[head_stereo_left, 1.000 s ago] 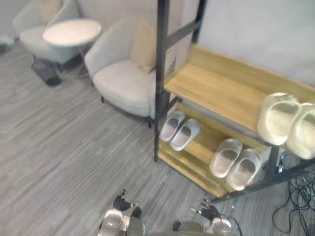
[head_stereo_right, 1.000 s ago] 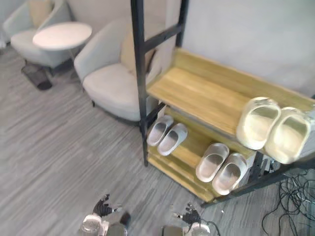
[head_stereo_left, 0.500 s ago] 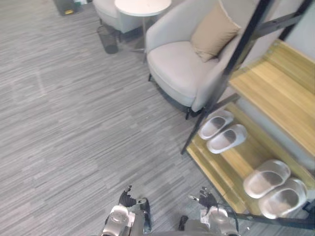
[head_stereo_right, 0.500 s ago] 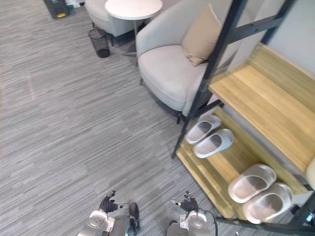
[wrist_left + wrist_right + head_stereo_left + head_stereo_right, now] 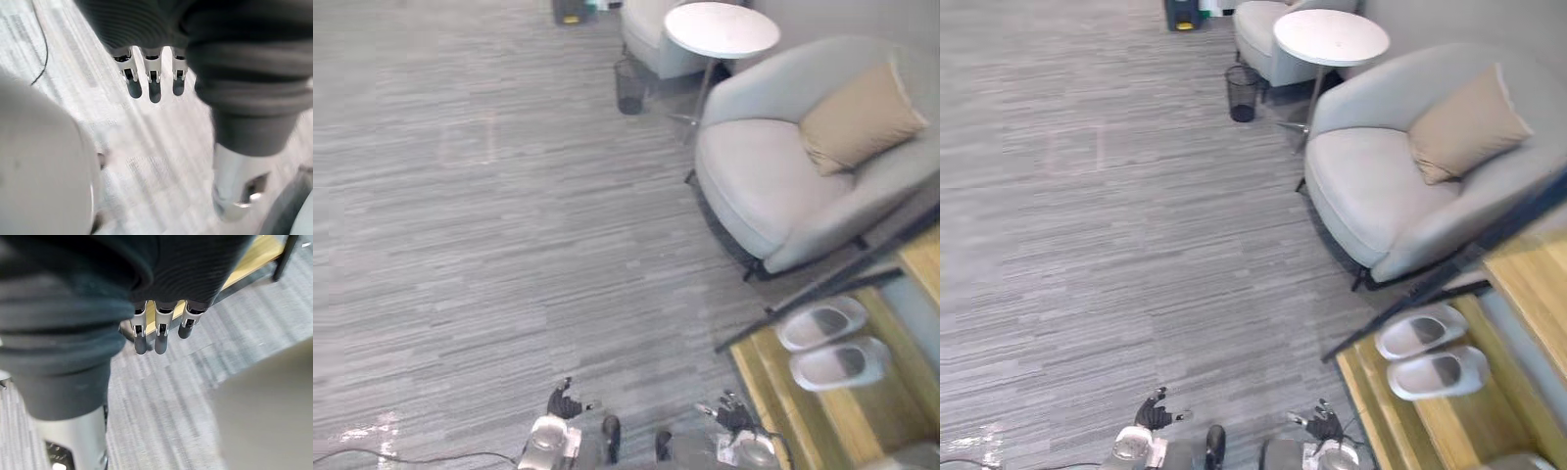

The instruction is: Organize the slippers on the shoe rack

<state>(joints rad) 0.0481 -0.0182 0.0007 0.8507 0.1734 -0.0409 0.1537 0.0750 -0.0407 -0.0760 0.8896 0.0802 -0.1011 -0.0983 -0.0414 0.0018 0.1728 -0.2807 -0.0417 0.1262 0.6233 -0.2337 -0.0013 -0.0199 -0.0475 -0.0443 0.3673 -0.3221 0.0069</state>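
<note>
Both hands hang low over the floor. My left hand (image 5: pixel 154 88): fingers straight, nothing held. My right hand (image 5: pixel 162 335): the same, empty. The slippers (image 5: pixel 1420 333) sit side by side on the rack's (image 5: pixel 1371 406) low shelf to my right, near the armchair (image 5: pixel 1371 186).

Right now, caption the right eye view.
Left hand and right hand hang open, empty, over grey floor; two pale slippers sit on the shoe rack's low shelf by a grey armchair.

Two pale slippers (image 5: pixel 1420 331) lie side by side — upright — low on the wooden shoe rack (image 5: pixel 1400 421).
</note>
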